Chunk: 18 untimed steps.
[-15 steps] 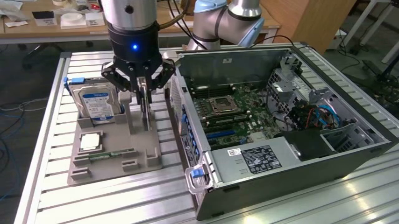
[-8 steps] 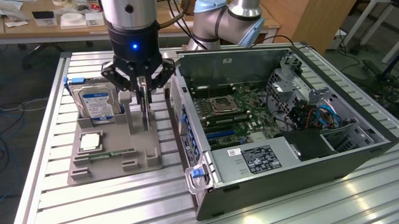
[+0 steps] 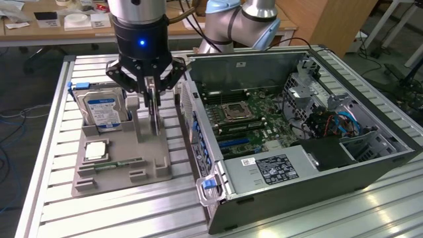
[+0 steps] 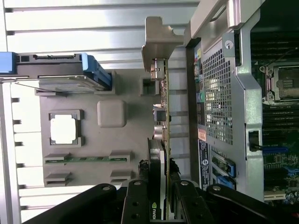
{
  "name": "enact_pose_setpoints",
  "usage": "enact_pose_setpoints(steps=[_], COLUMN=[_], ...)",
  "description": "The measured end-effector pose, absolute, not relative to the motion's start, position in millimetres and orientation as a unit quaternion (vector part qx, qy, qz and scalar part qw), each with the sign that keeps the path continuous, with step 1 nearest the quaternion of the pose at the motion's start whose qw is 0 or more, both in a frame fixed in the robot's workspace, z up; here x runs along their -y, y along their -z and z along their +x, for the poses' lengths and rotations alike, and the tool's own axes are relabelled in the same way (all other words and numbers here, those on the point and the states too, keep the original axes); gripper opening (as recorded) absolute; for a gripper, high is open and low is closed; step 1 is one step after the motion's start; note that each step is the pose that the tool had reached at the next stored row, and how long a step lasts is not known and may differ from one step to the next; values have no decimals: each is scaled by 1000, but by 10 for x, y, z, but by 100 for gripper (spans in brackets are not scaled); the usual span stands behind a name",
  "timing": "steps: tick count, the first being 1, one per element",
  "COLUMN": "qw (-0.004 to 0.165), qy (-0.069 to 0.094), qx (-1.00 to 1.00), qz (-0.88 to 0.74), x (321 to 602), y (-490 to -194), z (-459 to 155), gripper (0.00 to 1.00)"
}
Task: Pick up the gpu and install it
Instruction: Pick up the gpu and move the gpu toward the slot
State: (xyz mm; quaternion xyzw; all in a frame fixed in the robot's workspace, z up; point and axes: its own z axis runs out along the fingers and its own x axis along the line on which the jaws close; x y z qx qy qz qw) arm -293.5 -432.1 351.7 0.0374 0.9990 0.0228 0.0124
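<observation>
The gpu (image 3: pixel 154 119) is a thin dark card held on edge, seen edge-on in the wrist view (image 4: pixel 164 116) with its metal end bracket (image 4: pixel 158 42) at the far end. My gripper (image 3: pixel 153 91) is shut on the card's upper edge, with a finger (image 4: pixel 140 196) on each side of it. The card hangs upright over the grey holder tray (image 3: pixel 150 161), at the tray side nearest the open computer case (image 3: pixel 317 163). I cannot tell whether its lower edge still sits in the tray. The motherboard (image 3: pixel 248 116) lies exposed inside the case.
On the tray (image 4: pixel 131 135) stand a silver hard drive with a blue label (image 3: pixel 103 110), a processor chip (image 3: pixel 96 149) and a green memory stick (image 3: pixel 116 163). The case's rear wall (image 4: pixel 219 93) rises right beside the card. A slatted metal table (image 3: pixel 132 208) carries everything.
</observation>
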Motion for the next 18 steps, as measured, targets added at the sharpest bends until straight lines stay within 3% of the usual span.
enact_pose_setpoints(steps=[6, 18], qw=[12, 12], qy=[-23, -23], qx=[-999, -999], qz=[37, 37], x=[4321, 4321], y=[-3785, -3986], z=[-2935, -2935], gripper=[27, 27])
